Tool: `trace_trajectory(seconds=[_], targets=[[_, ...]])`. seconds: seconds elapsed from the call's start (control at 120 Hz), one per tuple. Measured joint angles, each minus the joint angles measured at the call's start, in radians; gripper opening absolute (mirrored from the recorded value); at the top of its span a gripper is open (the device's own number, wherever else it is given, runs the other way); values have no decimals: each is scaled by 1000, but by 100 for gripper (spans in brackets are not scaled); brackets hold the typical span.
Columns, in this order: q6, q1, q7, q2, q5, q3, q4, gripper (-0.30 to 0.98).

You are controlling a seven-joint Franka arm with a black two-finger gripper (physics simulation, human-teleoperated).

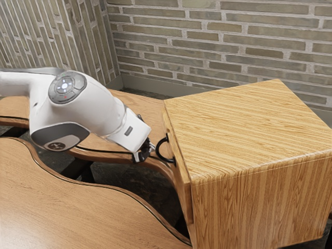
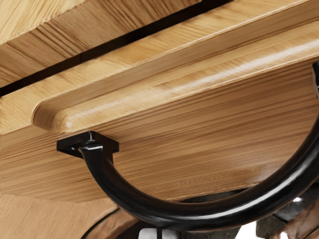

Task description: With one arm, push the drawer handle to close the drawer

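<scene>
Bring the pincer (image 1: pixel 146 151), impossible to read as spread or pressed together, square to the handle (image 2: pixel 199 209) just beside it on the slightly protruding drawer (image 2: pixel 189 144), then push gently, straight toward the cabinet (image 1: pixel 249 129), without twisting or slipping off, until flush.

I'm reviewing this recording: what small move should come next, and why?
Probably a short push of the black two-fingered tool toward the box-shaped, light-wood cabinet. The tool is right by the curved, glossy black handle, and a thin dark gap between cabinet and grooved wooden drawer front suggests the drawer isn't fully closed.
</scene>
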Motion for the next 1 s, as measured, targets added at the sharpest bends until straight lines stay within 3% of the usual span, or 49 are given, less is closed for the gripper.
trace_trajectory(seconds=[0.183, 0.308, 0.45, 0.617, 0.817, 1.0], targets=[[24, 0, -25, 29, 12, 1, 18, -10], [-57, -8, -46, 15, -1, 14, 13, -10], [-188, 0, -64, 13, -66, 24, 72, -10], [-362, -7, -82, 62, -161, 36, 270, -9], [-557, -5, -97, 130, -292, 112, 422, 34], [-638, -6, -115, 145, -325, 132, 432, 54]])
